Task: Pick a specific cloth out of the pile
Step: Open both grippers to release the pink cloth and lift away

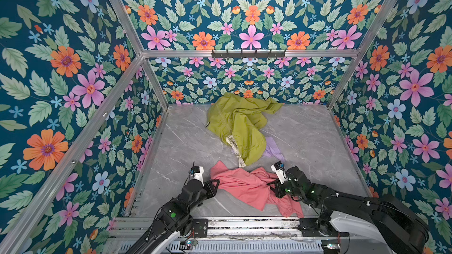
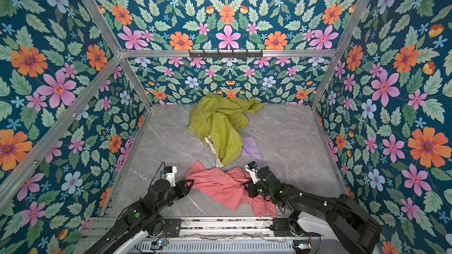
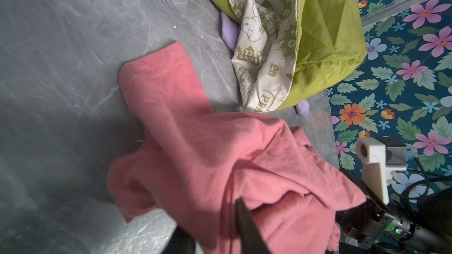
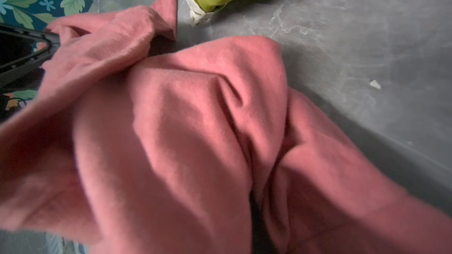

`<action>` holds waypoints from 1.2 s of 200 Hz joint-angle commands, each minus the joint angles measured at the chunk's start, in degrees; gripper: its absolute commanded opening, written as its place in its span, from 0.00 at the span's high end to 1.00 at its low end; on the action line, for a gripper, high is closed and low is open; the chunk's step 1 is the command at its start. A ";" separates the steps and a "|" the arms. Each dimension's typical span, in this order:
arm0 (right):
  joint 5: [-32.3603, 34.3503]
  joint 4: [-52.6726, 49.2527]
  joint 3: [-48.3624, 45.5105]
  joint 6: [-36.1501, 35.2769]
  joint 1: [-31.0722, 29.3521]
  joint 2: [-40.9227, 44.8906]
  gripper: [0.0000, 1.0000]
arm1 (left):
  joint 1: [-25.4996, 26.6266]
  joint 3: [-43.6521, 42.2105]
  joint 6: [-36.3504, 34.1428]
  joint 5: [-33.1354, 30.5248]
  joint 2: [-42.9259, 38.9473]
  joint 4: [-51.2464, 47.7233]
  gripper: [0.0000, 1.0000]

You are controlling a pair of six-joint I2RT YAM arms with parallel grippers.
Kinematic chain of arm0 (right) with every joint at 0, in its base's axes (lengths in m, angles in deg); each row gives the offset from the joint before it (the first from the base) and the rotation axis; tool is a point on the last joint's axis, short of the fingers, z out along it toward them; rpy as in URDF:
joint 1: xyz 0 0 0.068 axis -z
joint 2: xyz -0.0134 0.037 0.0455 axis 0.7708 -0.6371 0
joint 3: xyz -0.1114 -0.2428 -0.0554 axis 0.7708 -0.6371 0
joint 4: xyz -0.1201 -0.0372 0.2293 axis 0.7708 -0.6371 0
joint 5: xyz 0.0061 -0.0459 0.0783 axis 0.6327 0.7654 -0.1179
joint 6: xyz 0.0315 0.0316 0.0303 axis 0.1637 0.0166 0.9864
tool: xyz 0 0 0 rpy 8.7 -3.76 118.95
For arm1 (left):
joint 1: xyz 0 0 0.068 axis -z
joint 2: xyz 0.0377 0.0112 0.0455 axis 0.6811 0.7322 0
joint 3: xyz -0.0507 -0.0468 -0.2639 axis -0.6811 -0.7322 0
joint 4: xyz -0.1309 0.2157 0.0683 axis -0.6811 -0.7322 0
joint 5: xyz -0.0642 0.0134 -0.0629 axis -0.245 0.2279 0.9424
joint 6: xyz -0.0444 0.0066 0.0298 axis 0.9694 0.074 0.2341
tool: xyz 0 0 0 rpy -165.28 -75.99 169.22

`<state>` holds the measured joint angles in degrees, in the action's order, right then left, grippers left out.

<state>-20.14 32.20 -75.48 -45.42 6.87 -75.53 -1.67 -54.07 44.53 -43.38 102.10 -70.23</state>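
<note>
The salmon-pink cloth (image 1: 247, 186) (image 2: 220, 186) lies crumpled at the front of the grey table, apart from the pile. What is left of the pile is the olive-green jacket (image 1: 242, 123) (image 3: 325, 32) with the lilac garment (image 1: 272, 149) under its near edge. My left gripper (image 1: 216, 183) (image 3: 210, 216) is at the cloth's left edge, its fingers (image 3: 244, 223) apart with a loose fold draped between them. My right gripper (image 1: 272, 183) is pressed into the cloth's right side. In the right wrist view the cloth (image 4: 195, 130) covers its jaws, and only a dark sliver shows.
The marble-grey table (image 1: 183, 147) is boxed in by floral walls and aluminium posts. A metal rail (image 1: 244, 223) runs along the front edge, and the cloth's lower corner reaches it. A black hook rack (image 1: 248, 53) hangs on the back wall.
</note>
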 commanded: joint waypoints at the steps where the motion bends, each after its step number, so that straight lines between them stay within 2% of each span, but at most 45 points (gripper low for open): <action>1: 0.23 -3.71 1.43 0.13 -0.13 1.37 0.55 | -0.06 0.92 -2.14 -1.65 0.30 -5.04 0.39; 7: 0.37 -4.96 1.74 -0.14 -0.13 2.59 0.51 | -0.04 1.69 -2.45 -2.28 0.43 -5.59 0.32; 33: 2.03 -10.26 2.61 -0.31 -0.10 9.84 0.35 | -0.05 4.92 -3.93 -4.96 0.99 -7.33 0.14; 56: 2.88 -14.22 3.11 -0.82 -0.06 15.89 0.22 | -0.04 5.69 -3.33 -5.90 1.08 -6.22 0.08; 81: 4.55 -19.94 5.58 -1.83 -0.07 20.69 0.16 | -0.05 8.36 -3.76 -8.66 1.70 -5.64 0.04; 114: 9.08 -29.11 12.13 -5.35 -0.04 25.32 0.08 | -0.08 15.11 -6.92 -17.43 5.71 -5.44 0.00; 134: 13.22 -25.25 12.90 -9.31 1.91 24.47 0.06 | -0.03 18.71 -14.84 -23.13 11.11 -2.05 0.00; 144: 14.59 -21.77 13.36 -11.12 5.34 22.02 0.05 | -0.10 21.24 -22.29 -24.48 15.70 0.33 0.00; 155: 15.97 -17.64 13.49 -12.45 10.31 19.14 0.05 | -0.12 21.93 -25.65 -31.51 20.72 2.69 0.00; 171: 20.47 -9.62 11.75 -16.72 15.16 15.01 0.04 | -0.78 20.56 -35.70 -41.75 27.77 13.88 0.01; 183: 22.74 -3.77 10.53 -22.78 16.20 11.33 0.01 | -3.10 17.60 -49.25 -38.41 31.46 30.01 0.01; 196: 27.73 -0.13 10.85 -26.84 17.39 6.90 0.01 | -7.82 14.74 -56.67 -33.75 36.20 43.00 0.01; 208: 29.48 2.41 10.98 -28.46 20.63 3.05 0.01 | -16.26 14.68 -58.25 -25.42 43.58 47.49 0.01; 216: 30.35 6.51 9.61 -28.54 23.31 1.15 0.01 | -21.33 14.87 -58.49 -22.75 48.93 50.78 0.01; 231: 29.71 15.98 6.31 -28.48 28.92 -2.57 0.01 | -27.73 14.14 -60.14 -18.50 57.86 60.77 0.01; 240: 28.36 22.92 4.27 -28.52 31.91 -4.98 0.01 | -29.39 13.63 -62.40 -17.34 63.80 68.54 0.01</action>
<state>6.13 36.36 -67.59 -71.04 33.38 -76.03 -25.84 -39.60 -8.34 -69.01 155.58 -25.78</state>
